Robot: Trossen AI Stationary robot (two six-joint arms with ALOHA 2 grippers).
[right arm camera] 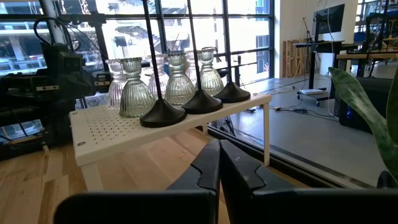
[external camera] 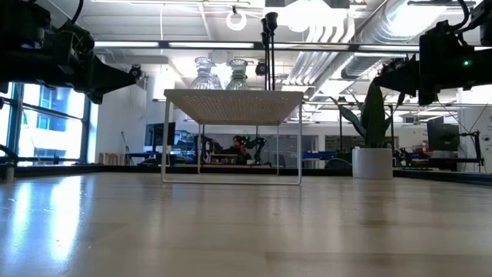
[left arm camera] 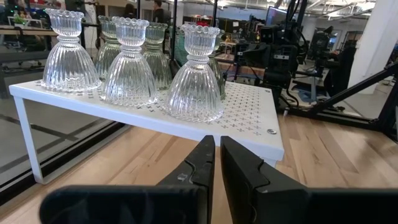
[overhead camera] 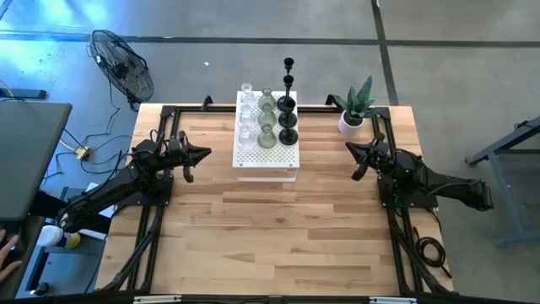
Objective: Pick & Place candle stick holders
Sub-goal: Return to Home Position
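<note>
Likely fragile, slick glass holders (left arm camera: 193,81) on the shelf (left arm camera: 255,112): grip at necks. Tippy black holders (right arm camera: 163,114): grip stems low. Flanking the shelf, left tool (left arm camera: 217,143) and right tool (right arm camera: 219,148) narrow, empty.

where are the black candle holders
High view: the black candle holders line the right side of the white shelf, next to the green glass ones.

Left arm (overhead camera: 118,186) and right arm (overhead camera: 430,181) sit folded low, jaws closed, pointing toward each other.
</note>
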